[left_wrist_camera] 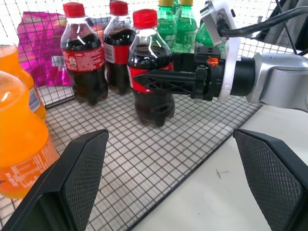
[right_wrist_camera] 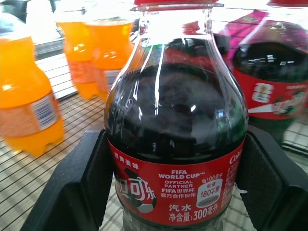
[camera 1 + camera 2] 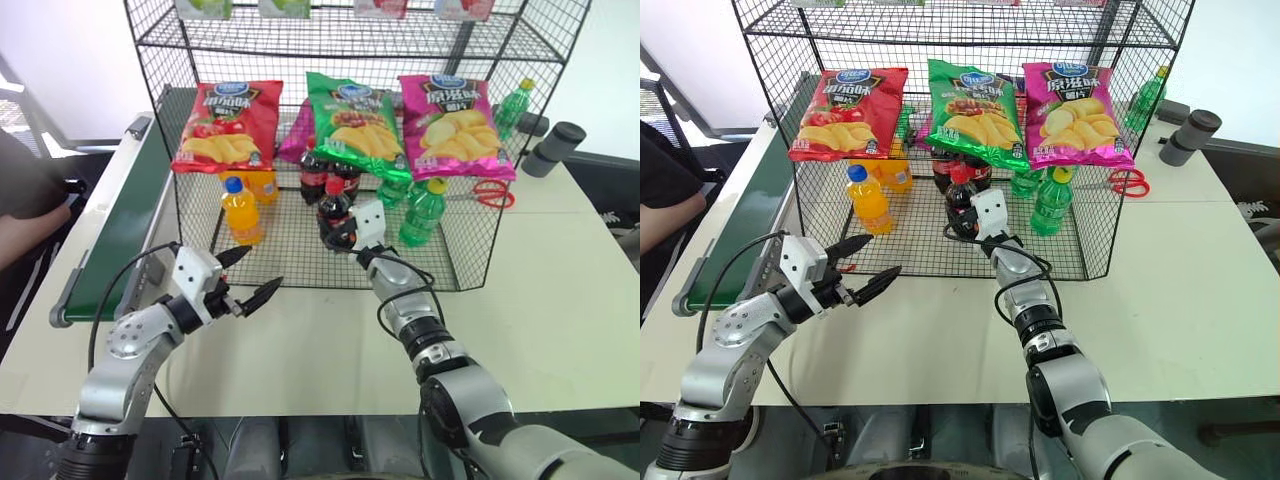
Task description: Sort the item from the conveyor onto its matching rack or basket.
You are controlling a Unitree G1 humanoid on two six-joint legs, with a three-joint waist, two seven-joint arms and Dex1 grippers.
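One cola bottle (image 1: 150,67) stands upright on the grid floor of the black wire rack (image 3: 470,265), pinched at label height by the right gripper (image 3: 345,232), fingers on both sides of the red label. Full of drink, so likely fairly heavy for its size; smooth plastic, probably a bit slippery and slightly squeezable. The label band looks like the right hold, low enough to stop it tipping. Left gripper (image 3: 250,275) hovers spread wide and empty over the table in front of the rack. Two more cola bottles (image 1: 84,57) stand just behind it, green bottles (image 3: 422,212) to the right, orange-drink bottles (image 3: 243,212) to the left; hanging chip bags (image 3: 352,120) sit above. Neighbours are close, so backing out could knock one. Conveyor (image 3: 125,235) lies left of the rack.
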